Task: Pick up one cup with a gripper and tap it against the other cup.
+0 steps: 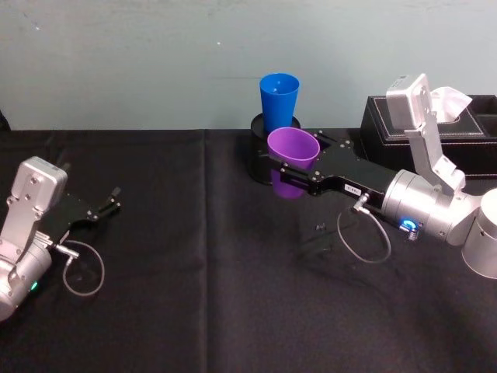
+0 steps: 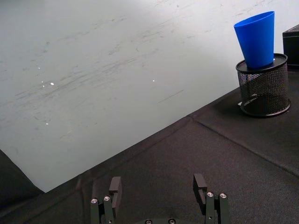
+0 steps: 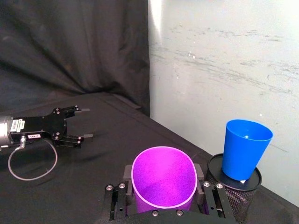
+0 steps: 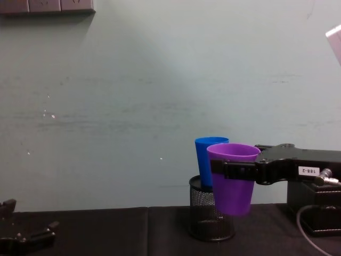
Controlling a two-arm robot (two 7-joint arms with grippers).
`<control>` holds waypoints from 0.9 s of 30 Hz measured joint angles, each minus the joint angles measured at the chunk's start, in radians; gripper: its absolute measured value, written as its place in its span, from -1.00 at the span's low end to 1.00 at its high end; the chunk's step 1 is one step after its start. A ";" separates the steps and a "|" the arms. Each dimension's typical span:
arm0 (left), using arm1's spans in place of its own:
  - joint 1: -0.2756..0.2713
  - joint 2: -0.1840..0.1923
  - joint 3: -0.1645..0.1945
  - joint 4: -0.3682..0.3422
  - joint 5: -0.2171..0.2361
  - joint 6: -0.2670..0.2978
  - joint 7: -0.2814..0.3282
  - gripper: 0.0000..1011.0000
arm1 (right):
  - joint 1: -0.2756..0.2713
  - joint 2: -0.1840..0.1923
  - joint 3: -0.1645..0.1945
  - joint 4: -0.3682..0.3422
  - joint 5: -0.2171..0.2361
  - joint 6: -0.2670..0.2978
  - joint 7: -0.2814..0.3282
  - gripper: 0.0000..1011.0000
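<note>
Near the left edge of the worktop (image 1: 194,295), the left pincer (image 1: 113,200) was seen parked low, its fingers spread wide and nothing held between them. Farther in, toward the middle, the right pincer (image 4: 233,170) was clamped about the upper wall of the purple cup (image 1: 293,149), which was held upright and lifted clear of the worktop. Just beyond it, by the far edge, the blue cup (image 1: 279,97) stood on an upturned black mesh pen holder (image 2: 262,88). A narrow gap between the two cups was shown in the right wrist view. The pick-up was judged done and the tap to be in hand. A short, gentle push toward the far edge was judged to be called for, so that the blue cup would be touched without being tipped from its holder.
</note>
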 joint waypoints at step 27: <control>0.000 0.000 0.000 0.000 0.000 0.000 0.000 0.98 | 0.000 0.000 0.000 0.000 0.000 0.000 0.000 0.45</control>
